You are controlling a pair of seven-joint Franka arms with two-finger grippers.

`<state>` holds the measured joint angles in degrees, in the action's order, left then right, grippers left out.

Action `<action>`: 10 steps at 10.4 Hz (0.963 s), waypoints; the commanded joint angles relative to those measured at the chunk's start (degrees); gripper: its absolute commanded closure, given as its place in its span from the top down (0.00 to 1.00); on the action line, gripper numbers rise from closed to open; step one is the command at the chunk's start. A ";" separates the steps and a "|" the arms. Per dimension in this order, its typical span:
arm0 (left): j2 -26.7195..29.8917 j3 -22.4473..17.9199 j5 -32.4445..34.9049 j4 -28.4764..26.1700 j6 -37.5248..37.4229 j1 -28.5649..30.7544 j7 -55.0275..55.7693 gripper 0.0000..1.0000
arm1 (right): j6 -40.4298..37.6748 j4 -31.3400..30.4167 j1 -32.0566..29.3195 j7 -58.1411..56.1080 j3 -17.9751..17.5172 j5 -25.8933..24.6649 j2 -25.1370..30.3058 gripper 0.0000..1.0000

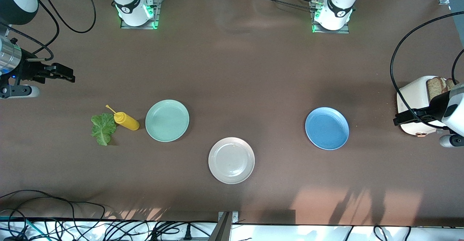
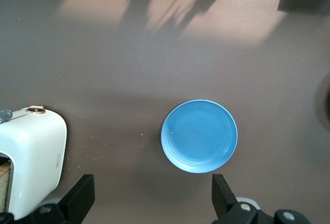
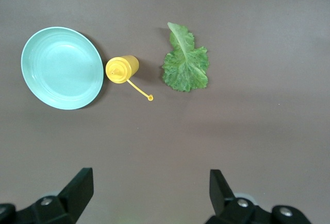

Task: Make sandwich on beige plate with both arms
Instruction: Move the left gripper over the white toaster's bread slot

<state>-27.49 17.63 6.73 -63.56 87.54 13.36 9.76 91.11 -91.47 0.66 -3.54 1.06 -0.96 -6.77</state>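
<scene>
The beige plate (image 1: 231, 160) is set bare on the tabletop (image 1: 232, 70), nearest the front camera, between the green plate (image 1: 167, 120) and the blue plate (image 1: 327, 128). A lettuce leaf (image 1: 103, 128) and a yellow bottle (image 1: 125, 120) are laid beside the green plate, toward the right arm's end. Two bread slices (image 1: 439, 86) are seen in the toaster (image 1: 413, 105) at the left arm's end. The left gripper (image 1: 409, 117) is held over the toaster, fingers spread wide. The right gripper (image 1: 63, 73) is held over bare tabletop, fingers likewise spread, nothing gripped.
</scene>
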 commanded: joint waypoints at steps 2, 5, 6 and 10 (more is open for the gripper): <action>0.60 0.21 1.27 -0.60 0.08 0.35 -0.45 1.00 | 0.64 -0.81 -0.22 -1.11 -0.18 -0.71 0.53 1.00; 0.60 0.12 1.27 -0.60 0.08 0.43 -0.54 1.00 | 0.56 -0.81 -0.30 -1.21 -0.09 -0.71 0.53 1.00; 0.51 0.12 1.27 -0.60 0.08 0.52 -0.54 1.00 | 0.64 -0.81 -0.30 -1.47 -0.18 -0.71 0.53 1.00; 0.51 0.12 1.27 -0.68 0.00 1.22 -0.54 1.00 | 0.82 -0.55 -0.39 -3.49 -0.09 -0.71 0.00 1.00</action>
<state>-27.50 17.36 6.74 -63.56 87.54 14.20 9.76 91.32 -91.47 0.60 -5.71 1.08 -0.96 -7.13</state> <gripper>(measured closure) 0.000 0.000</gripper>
